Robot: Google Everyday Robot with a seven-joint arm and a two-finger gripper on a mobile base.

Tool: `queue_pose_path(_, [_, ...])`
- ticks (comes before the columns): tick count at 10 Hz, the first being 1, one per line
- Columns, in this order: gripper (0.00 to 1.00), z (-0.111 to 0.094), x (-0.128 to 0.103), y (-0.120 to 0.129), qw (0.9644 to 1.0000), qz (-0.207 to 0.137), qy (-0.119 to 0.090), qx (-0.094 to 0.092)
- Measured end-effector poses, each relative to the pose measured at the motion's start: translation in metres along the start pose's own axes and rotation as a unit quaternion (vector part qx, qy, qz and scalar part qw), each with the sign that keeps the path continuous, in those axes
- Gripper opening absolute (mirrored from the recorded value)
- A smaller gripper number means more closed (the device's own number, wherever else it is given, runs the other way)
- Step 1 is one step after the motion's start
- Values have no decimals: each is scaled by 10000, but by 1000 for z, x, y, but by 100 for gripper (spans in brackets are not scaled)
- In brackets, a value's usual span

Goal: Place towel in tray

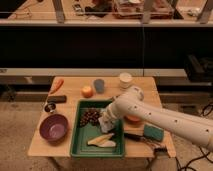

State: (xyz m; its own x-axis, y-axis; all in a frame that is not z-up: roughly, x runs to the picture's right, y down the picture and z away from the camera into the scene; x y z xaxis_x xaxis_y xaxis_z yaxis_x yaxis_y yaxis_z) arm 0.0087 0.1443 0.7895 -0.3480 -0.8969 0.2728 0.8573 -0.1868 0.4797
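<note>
A wooden table (145, 82) is seen from above, its far edge set toward a dark shelf unit. Most of its middle front is taken up by the green tray (80, 142), whose front rim lies just beside the table's front edge. A white arm (170, 120) is stretched in from the right across the table's right side, and the gripper (106, 121) is held low over the right half of the tray. A pale bundle, taken to be the towel (105, 122), is seen at the fingertips inside the tray, though whether it is clasped or already let go cannot be told.

A round purple bowl (53, 128) is placed left of the tray, near its left rim. An orange bowl (134, 120) is mostly hidden under the arm, right of the tray. A dark teal sponge (153, 132) lies toward the front right corner. Inside the tray, a dark cluster (90, 117) sits at the back and pale yellow wedges (102, 141) lie at the front; bare tray floor is left between them on the left.

Along the back strip are set a carrot (57, 84), an orange fruit (87, 91), a grey cup (99, 85) and a white cup (125, 80), with open wood between them.
</note>
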Motion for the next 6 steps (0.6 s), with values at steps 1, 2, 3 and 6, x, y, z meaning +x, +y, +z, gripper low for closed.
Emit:
queue_pose_path(1, [31,2,6,0,10000,20,27,-1])
queue_pose_path(2, [44,7,21,-6,10000,31,72,4])
queue_pose_path(3, [52,11,32,-8,10000,21,92,-13])
queue_pose_path(6, [79,32,43,11,9996,213,-19,-201])
